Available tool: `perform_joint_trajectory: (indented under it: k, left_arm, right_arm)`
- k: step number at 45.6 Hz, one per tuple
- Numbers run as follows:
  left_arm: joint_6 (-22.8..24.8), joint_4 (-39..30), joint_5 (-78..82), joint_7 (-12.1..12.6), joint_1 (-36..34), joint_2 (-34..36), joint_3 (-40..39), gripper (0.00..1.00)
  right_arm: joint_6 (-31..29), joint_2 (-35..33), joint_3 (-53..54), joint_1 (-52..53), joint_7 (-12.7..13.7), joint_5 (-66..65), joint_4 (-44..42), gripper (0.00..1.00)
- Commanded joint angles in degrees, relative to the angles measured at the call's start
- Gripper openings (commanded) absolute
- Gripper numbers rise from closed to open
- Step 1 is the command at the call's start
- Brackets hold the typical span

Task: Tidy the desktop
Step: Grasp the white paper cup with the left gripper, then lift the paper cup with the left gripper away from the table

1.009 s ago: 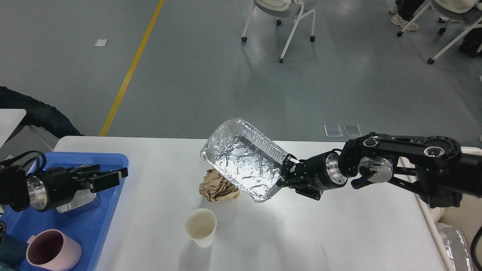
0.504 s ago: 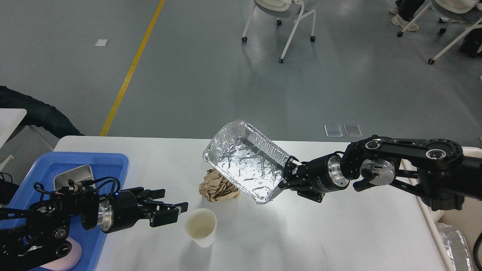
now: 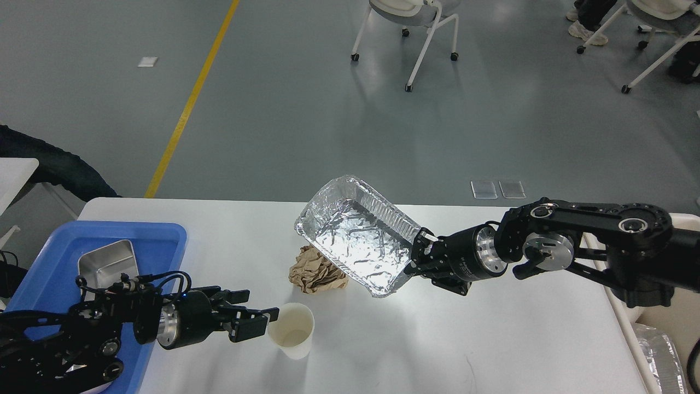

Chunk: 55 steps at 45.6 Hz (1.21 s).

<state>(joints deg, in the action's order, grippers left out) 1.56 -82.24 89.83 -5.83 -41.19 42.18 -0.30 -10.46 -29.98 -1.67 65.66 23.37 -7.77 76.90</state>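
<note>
Head view, one foil tray [image 3: 355, 232], one paper cup [image 3: 292, 330]

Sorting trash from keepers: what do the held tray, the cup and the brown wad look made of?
Tray: thin aluminium foil, shiny and crinkled. Cup: likely paper, matte off-white. Wad: crumpled brown paper, dull and creased.

Matte white desktop [image 3: 492, 350], rounded far-left corner, level, seemingly smooth
</note>
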Motion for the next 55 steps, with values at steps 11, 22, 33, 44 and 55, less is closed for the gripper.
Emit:
perform_joint_trajectory:
  k: [11, 22, 33, 44, 55]
  left_arm:
    - [1.5, 4.2, 0.0, 0.1, -0.1, -4.9, 3.0, 0.47]
    - [4.7, 4.6, 0.0, 0.4, -0.6, -5.9, 2.9, 0.04]
    - [9.8, 1.2, -0.3, -0.7, -2.2, 0.0, 2.1, 0.00]
    - [15.7, -9.5, -0.4, -3.0, -8.0, 13.4, -3.2, 0.00]
    - [22.9, -15.2, -0.9, -9.5, -9.4, 25.8, -14.5, 0.00]
  right_arm:
    - [0.0, -0.2, 0.9, -0.1, -0.1, -0.1, 0.1, 0.00]
    - [0.0, -0.2, 0.9, -0.1, -0.1, -0.1, 0.0, 0.00]
    - [0.4, 0.3, 0.9, -0.2, 0.0, -0.2, 0.0, 0.00]
    - [0.4, 0.9, 0.8, -0.3, 0.0, -0.3, -0.3, 0.00]
    - [0.4, 1.3, 0.8, -1.1, 0.0, -0.2, -0.2, 0.00]
